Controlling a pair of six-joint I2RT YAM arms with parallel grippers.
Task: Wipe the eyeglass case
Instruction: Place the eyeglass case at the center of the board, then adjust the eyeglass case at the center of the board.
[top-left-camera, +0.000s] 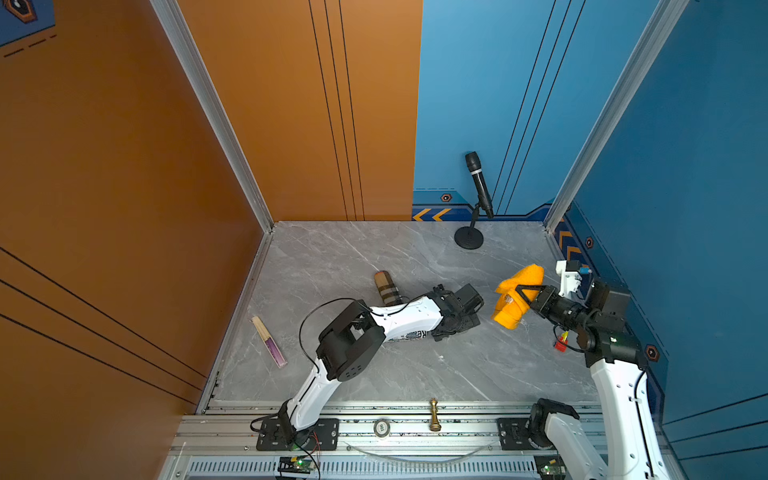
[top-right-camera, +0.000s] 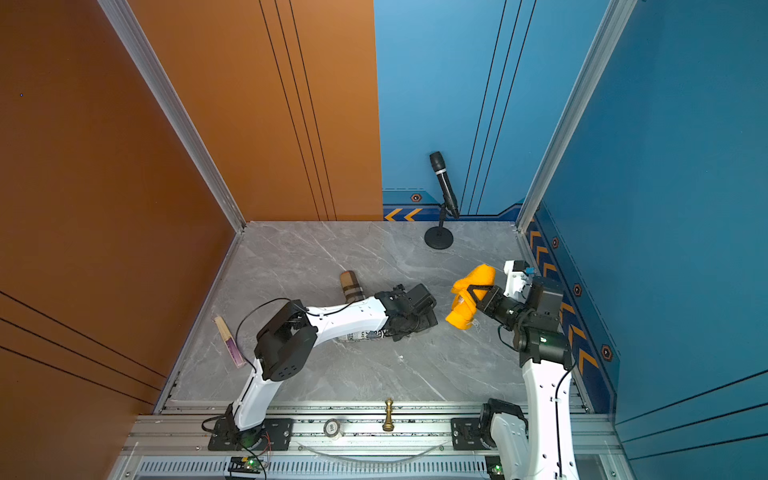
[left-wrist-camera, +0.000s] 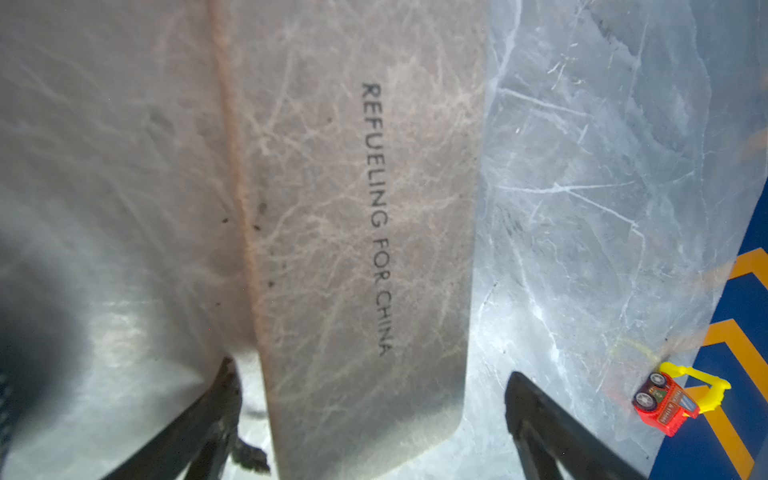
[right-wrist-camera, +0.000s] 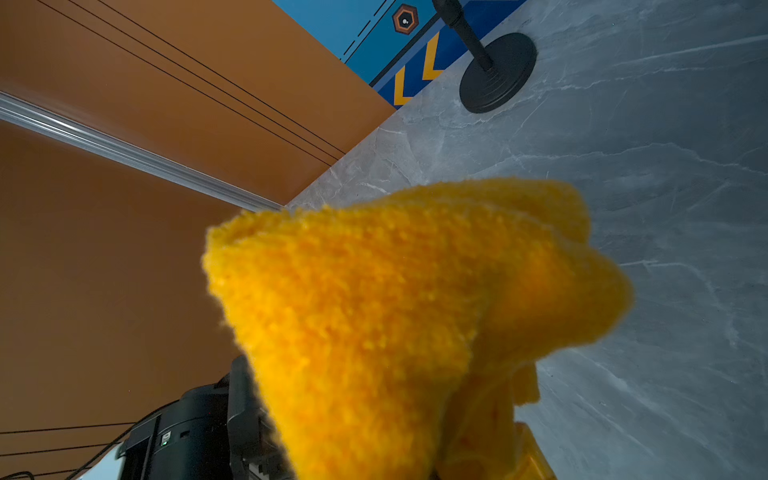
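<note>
The eyeglass case (left-wrist-camera: 357, 249) is a grey-brown leather case printed "REFUELING FOR CHINA", lying flat on the marble table (left-wrist-camera: 582, 208). My left gripper (left-wrist-camera: 370, 372) is open over one end of it, with a black finger (left-wrist-camera: 536, 415) on each side and a gap to the case. In both top views the left gripper (top-left-camera: 455, 322) and its arm hide most of the case. To its right, my right gripper (top-left-camera: 521, 297) is shut on a bunched orange cloth (top-left-camera: 525, 274), held above the table. That cloth (right-wrist-camera: 395, 311) fills the lower middle of the right wrist view.
A plaid brown cylinder (top-left-camera: 386, 288) lies behind the left arm. A microphone on its stand (top-left-camera: 469, 239) is at the back, a folded fan (top-left-camera: 269, 341) at the left edge, and a red toy car (top-left-camera: 561, 343) by the right wall. A gold chess piece (top-left-camera: 434, 414) stands on the front rail.
</note>
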